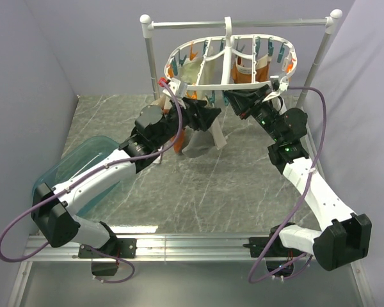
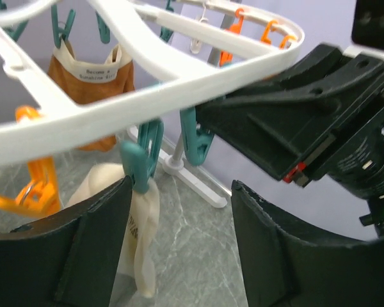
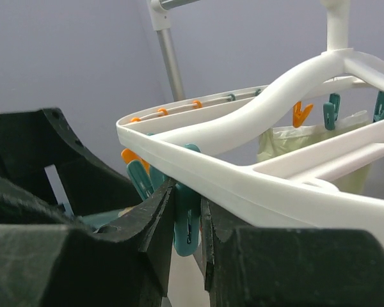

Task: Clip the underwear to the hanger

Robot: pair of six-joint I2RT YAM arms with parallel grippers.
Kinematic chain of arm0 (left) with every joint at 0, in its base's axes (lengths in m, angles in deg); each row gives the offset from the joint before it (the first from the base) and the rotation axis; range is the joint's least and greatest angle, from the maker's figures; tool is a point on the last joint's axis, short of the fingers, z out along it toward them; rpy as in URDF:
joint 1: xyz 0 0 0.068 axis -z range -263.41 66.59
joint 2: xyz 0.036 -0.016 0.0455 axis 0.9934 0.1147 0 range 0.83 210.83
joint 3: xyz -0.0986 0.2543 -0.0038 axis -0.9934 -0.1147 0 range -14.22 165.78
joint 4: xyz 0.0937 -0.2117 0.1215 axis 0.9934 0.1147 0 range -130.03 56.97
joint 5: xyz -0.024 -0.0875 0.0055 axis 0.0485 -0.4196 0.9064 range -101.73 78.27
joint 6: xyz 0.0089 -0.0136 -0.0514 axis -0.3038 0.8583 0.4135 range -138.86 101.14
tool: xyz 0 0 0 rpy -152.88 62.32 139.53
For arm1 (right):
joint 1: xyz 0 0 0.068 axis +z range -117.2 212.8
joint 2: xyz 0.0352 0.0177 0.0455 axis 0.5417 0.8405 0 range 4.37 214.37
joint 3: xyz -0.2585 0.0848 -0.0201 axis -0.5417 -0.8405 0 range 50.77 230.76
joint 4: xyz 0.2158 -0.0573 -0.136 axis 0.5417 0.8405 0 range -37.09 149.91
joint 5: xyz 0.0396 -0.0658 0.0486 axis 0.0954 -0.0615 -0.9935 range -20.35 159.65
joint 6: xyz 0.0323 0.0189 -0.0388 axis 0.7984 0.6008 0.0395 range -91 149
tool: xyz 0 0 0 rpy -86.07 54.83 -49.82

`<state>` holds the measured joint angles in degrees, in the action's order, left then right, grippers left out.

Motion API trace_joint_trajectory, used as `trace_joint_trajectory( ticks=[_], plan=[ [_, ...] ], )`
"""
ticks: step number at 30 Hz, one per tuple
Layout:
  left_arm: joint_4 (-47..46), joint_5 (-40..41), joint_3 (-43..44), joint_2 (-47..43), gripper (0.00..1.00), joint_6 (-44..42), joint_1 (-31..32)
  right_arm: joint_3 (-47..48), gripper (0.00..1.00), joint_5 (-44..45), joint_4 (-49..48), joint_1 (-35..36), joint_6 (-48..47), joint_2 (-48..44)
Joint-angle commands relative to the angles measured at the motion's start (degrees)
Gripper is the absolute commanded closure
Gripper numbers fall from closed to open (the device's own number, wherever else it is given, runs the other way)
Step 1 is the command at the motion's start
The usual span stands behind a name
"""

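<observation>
The white hanger (image 1: 230, 57) hangs from the rail, ringed with teal and orange pegs. The cream-beige underwear (image 2: 144, 236) dangles from a teal peg (image 2: 137, 167) under the hanger's front rim (image 2: 179, 77), and its grey part (image 1: 195, 146) shows lower down. My left gripper (image 2: 180, 185) is open; the cloth hangs just inside its left finger (image 2: 96, 243) and the rest of the gap is empty. My right gripper (image 3: 188, 195) is shut on a neighbouring teal peg (image 3: 187, 220) beneath the rim (image 3: 243, 182). Both grippers meet under the hanger's front edge: left (image 1: 208, 118), right (image 1: 235, 99).
The hanger hangs on a silver rail stand (image 1: 243, 24) with white knobs, whose white foot (image 2: 192, 176) rests on the marble table. Rust-orange garments (image 1: 243, 70) and a cream garment (image 1: 195, 70) are pegged further back. A teal basin (image 1: 83, 163) sits at the left.
</observation>
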<state>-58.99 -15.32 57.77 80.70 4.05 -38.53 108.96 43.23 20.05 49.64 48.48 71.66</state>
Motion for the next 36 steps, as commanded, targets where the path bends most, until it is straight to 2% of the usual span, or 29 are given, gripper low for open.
trace_joint_trajectory(
  ticks=[1,8,16,21,29,36],
  plan=[
    [-2.66,1.39,4.39,-0.51,0.32,-0.95,0.20,0.61,1.00,-3.73,-0.53,-0.41,-0.58,-2.86],
    [3.75,3.16,9.66,1.33,0.40,4.50,0.12,-2.91,1.00,-5.14,-3.08,-0.32,-2.87,-4.27],
    [8.41,2.72,14.94,3.80,0.56,10.65,0.29,-2.65,1.00,-2.95,-3.26,-0.05,-4.10,-4.09],
    [8.23,3.15,9.86,-0.86,0.51,13.82,0.29,-2.03,1.00,-0.92,-3.08,0.12,-3.67,-3.48],
    [15.00,8.78,6.24,-6.30,0.43,10.84,-0.32,-1.59,1.00,-0.13,-3.09,0.04,-4.37,-2.60],
    [13.43,4.04,2.46,-8.68,0.43,8.02,-1.73,-0.89,0.99,-0.30,-1.42,0.04,-4.90,-2.07]
  ],
)
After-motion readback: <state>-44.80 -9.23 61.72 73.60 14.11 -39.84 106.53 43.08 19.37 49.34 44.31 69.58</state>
